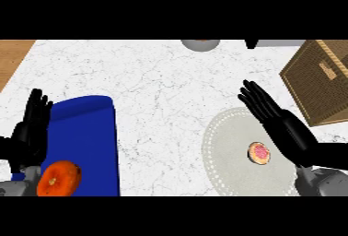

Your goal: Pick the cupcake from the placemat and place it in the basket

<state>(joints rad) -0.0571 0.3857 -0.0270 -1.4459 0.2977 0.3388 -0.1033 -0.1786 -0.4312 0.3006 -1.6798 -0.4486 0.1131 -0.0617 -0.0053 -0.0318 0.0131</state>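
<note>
Fingers straight and spread, the robot's right hand [280, 125] hangs open over the far right part of a round pale placemat [228, 159] on a white marbled counter [163, 83], holding nothing. Just beside the hand's lower edge, the cupcake [258, 153], pink-topped with a tan rim, sits on the placemat, right of its middle, with no finger around it. Beyond the fingertips, at the counter's right edge, stands a woven brown basket [319, 83], apart from the placemat. At the left edge of the view, the left hand [31, 129] rests open, fingers up, beside a blue mat [88, 138]. An orange fruit [59, 179] lies on the near part of that mat. A grey round object [200, 44] shows partly at the counter's far edge.
</note>
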